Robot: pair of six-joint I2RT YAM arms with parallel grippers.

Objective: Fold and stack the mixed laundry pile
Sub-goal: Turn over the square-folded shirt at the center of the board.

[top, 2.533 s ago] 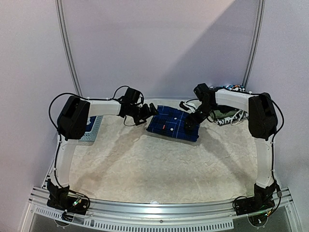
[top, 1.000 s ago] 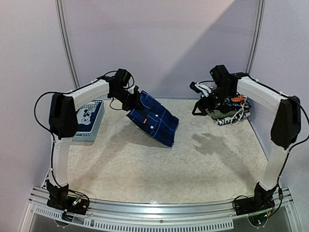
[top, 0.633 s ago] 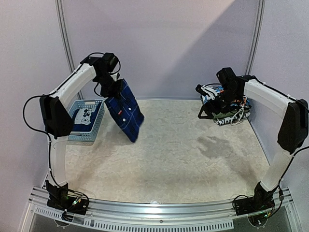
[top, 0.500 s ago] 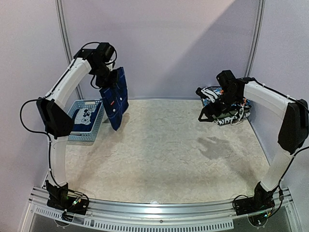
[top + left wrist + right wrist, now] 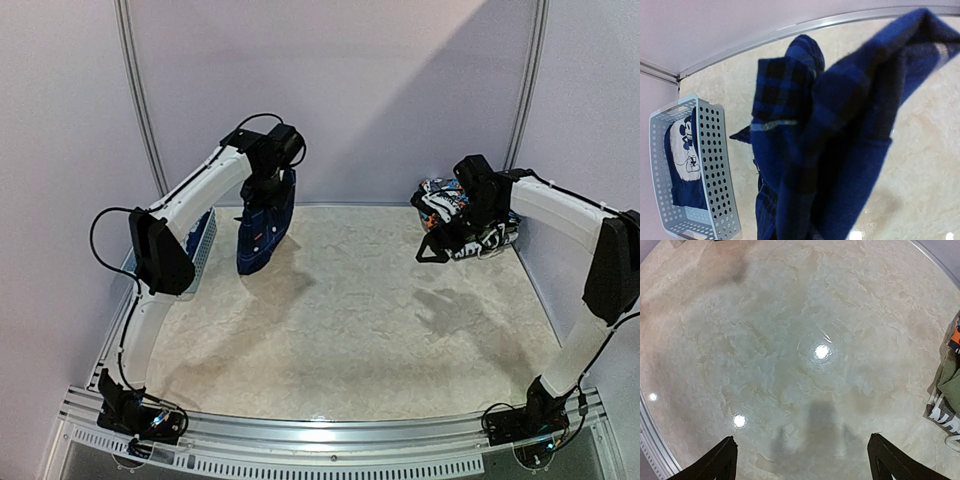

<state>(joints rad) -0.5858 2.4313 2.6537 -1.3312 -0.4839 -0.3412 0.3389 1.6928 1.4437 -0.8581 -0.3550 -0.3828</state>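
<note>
Laundry, upper left: dangling plaid shirt from shut left gripper near basket; hovering right gripper wide open, empty, by pile at right. Risking shirt unfolding or slipping from single pinch.

The plaid shirt hides the left jaws (in 2 views); the right wrist view crops the laundry pile.
</note>
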